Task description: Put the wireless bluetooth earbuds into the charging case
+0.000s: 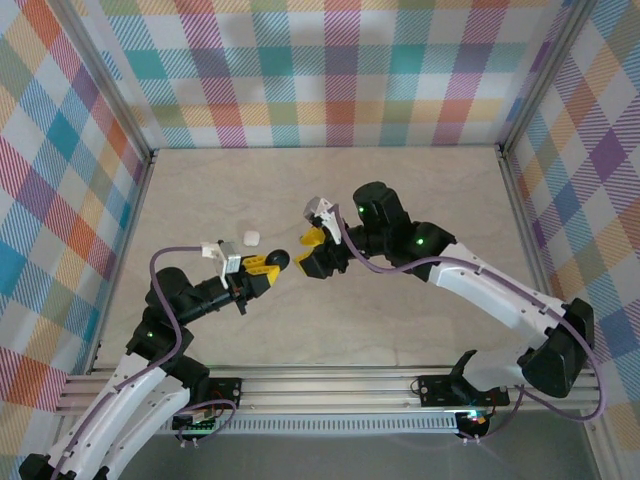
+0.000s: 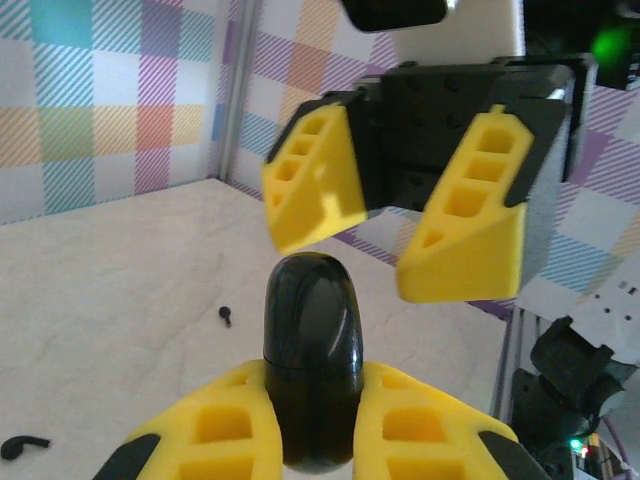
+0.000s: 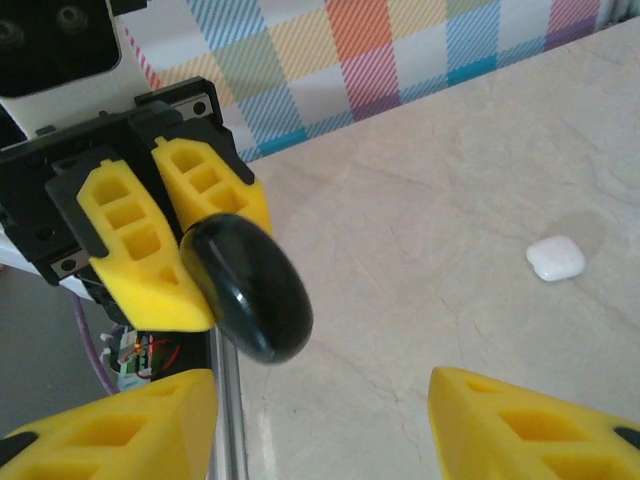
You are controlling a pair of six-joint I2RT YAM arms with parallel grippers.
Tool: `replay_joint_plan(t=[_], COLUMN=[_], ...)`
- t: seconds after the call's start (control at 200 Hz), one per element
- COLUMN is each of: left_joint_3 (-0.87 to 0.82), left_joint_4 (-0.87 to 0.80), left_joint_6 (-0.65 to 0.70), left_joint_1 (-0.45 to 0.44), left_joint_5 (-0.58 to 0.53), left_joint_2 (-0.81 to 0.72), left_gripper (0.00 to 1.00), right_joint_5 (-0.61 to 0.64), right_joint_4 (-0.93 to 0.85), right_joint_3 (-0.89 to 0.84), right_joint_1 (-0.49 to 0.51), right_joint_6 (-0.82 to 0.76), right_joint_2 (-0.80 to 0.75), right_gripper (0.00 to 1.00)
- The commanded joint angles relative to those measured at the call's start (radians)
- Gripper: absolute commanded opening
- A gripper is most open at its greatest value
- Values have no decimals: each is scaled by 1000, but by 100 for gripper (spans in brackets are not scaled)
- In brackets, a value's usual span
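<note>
Above the desk point(image 1: 400, 330), the left gripper point(image 1: 270, 264) is clamped on a black case point(image 2: 312, 340), whose lower end is hidden between the fingers. The right gripper point(image 2: 368, 260) hangs just beyond the case, jaws apart and empty. A white case point(image 3: 556, 257) lies well apart. Two black earbuds lie on the desk: one point(image 2: 226, 316) is tiny and hard to make out, and the other point(image 2: 22, 445) sits at the frame's edge.

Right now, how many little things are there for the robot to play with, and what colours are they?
Black charging case: 1
White charging case: 1
Black earbuds: 2
Total: 4
</note>
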Motion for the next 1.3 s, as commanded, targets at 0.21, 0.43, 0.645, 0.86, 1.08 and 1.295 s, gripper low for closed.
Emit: replay_joint_plan(t=[0.21,0.43,0.645,0.86,1.08,1.295], left_joint_3=[-26,-54,-71,-117,-125,-141], left_joint_4=[125,187,234,256,218,182], left_joint_6=[2,-13,-39,-41,-9,28], left_joint_1=[8,6,-1,-9,-9,-9], left_joint_5=[97,89,123,89,27,-55], left_joint_2=[-35,-36,-33,-47,-53,-47], left_gripper=[0,0,0,0,0,0], right_joint_5=[-50,-87,-7,21,33,77], right_joint_4=[46,65,22,-38,-62,-43], right_joint_3=[58,61,134,215,206,165], right_joint_1=[0,1,-3,-33,-47,-101], right_joint_6=[27,41,74,113,132,202], right_joint_2=[33,42,100,164,159,99], right_gripper=[58,60,60,61,61,63])
